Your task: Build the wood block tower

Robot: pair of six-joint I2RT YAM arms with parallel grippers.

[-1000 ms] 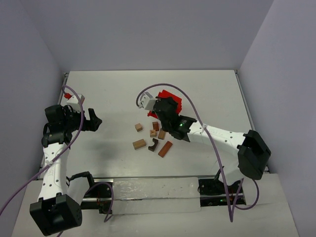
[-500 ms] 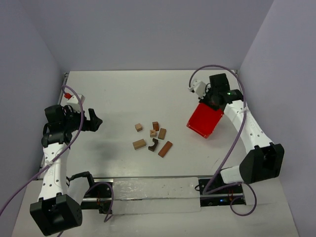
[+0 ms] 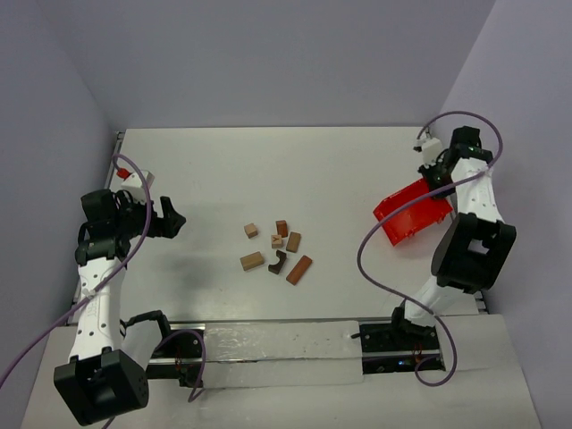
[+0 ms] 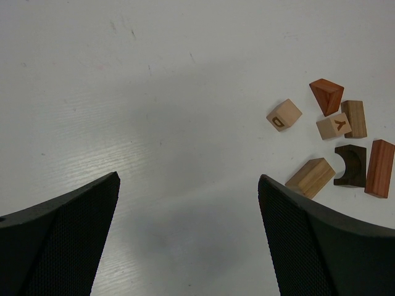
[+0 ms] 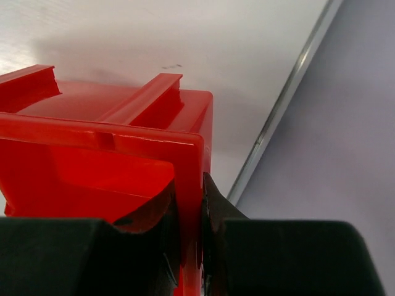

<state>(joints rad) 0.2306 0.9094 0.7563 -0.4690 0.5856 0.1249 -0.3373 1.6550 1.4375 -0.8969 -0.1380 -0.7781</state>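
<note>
White table (image 3: 268, 170) fills the scene, closed in by pale lilac-grey walls (image 3: 268, 63) at the back and on both sides.

The right gripper (image 3: 437, 175) sits at the far right of the table. In the wrist view, its fingers (image 5: 151, 213) are pressed together on one thin wall of a red bin (image 3: 409, 211), with only that wall between them. The bin hangs tilted from this grip close to the table's right edge. Whether its lower corner touches the surface cannot be told. A metal rail (image 5: 284, 98) runs along the table edge just past the bin.

The left gripper (image 3: 172, 217) is over the left part of the table, pointing toward the middle. Its two dark fingers (image 4: 68, 228) are spread wide with nothing between them, and only bare table shows in the gap.

The wood blocks (image 3: 277, 240) lie well to the right of the left gripper, near the middle of the table. There are seven, in a loose group, each resting on the surface and none on top of another. A tan cube (image 4: 284, 115) marked with a letter lies nearest the left gripper. Beyond it are a reddish wedge (image 4: 326, 95), a cube marked Y (image 4: 334, 126) and a short tan bar (image 4: 355, 118), these three close together. Nearer the arms are a longer tan bar (image 4: 310, 177), a dark arch (image 4: 350, 165) and a reddish-brown bar (image 4: 378, 168).
</note>
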